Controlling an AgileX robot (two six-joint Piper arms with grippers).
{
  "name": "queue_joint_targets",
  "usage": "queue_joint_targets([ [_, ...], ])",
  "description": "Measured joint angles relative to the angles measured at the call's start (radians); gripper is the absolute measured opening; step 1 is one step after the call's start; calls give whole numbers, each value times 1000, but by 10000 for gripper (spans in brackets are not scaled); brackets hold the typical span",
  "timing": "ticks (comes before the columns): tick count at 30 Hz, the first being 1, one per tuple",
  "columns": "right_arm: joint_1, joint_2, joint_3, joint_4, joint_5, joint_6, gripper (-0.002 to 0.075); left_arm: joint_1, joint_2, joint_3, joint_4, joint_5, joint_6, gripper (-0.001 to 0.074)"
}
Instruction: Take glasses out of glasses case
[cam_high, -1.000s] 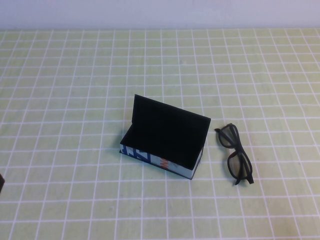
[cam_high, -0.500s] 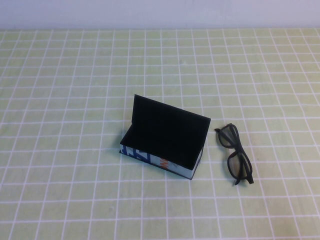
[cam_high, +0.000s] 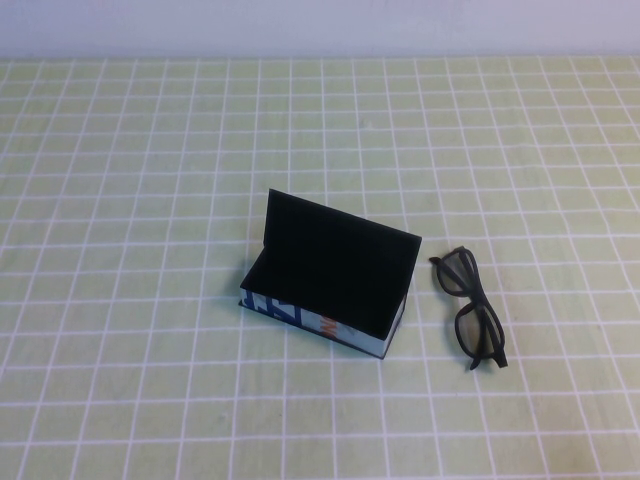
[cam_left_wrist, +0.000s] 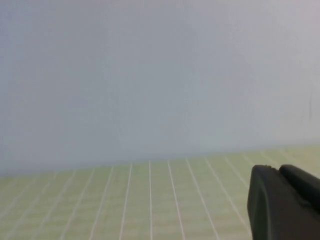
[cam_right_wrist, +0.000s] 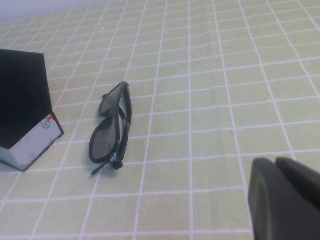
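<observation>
Left pincer (cam_left_wrist: 282, 202) first: it's off the high view entirely, only a dark chunk of it shows in its own wrist camera, pointed at bare grid cloth and the wall. It's pressed together, holding nothing.

Middle of the table (cam_high: 120, 200) sits the glasses case (cam_high: 325, 285), lid standing up at the back, black lining showing, nothing visible inside. I'm using that as the landmark for everything else.

Just to the right of the case, close but not touching, are the glasses (cam_high: 472, 308), folded and lying flat on the cloth. So the glasses look to be out already, and I'd call the job basically done.

Right pincer (cam_right_wrist: 285, 197) is out of the high view too; its wrist camera looks across at the glasses and a corner of the case from well off to the case's right. Fingers pressed together, holding nothing.

If anything's left, it's just parking the arms. Do that well by pulling away from the case side, so nothing clips the raised lid or nudges the frames.

Nothing else on the cloth, no clutter in the way.
</observation>
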Motion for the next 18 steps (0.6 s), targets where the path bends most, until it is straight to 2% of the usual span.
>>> queue_joint_targets([
  [8, 0, 0, 0, 0, 0, 0, -18, 0, 0, 4, -4, 485, -29, -4],
  [18, 0, 0, 0, 0, 0, 0, -18, 0, 0, 2, -4, 524, -39, -4],
])
